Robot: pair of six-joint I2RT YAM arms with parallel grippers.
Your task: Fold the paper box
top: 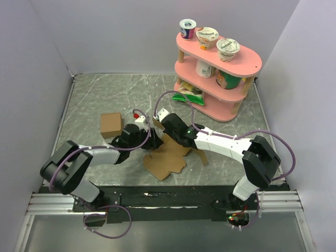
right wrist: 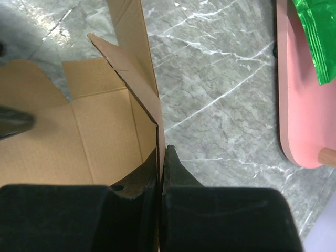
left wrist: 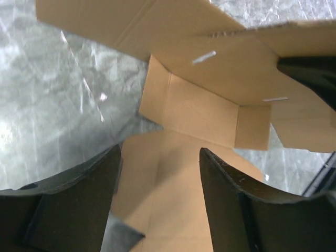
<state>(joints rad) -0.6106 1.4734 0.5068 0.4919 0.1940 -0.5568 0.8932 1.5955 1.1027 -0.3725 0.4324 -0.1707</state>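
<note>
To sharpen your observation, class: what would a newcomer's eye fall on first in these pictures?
The pink shelf at the far right, with yogurt cups on top, stands out against the grey table. In the middle lies the brown paper box: the right gripper pinches a raised flap, and the left gripper hangs open above the sheet.

Top external camera: fixed high behind both arm bases, facing down and forward; distant, covers the whole table (top: 94,94). Left wrist camera: close, sighting out through the parted jaws of the left gripper (left wrist: 160,152) onto the paper box (left wrist: 205,110) just ahead. Right wrist camera: close, looking down along the right gripper (right wrist: 161,153), jaws pinched on a panel of the paper box; pink shelf (right wrist: 296,79) right of the jaws. All 3 views share the paper box.
</note>
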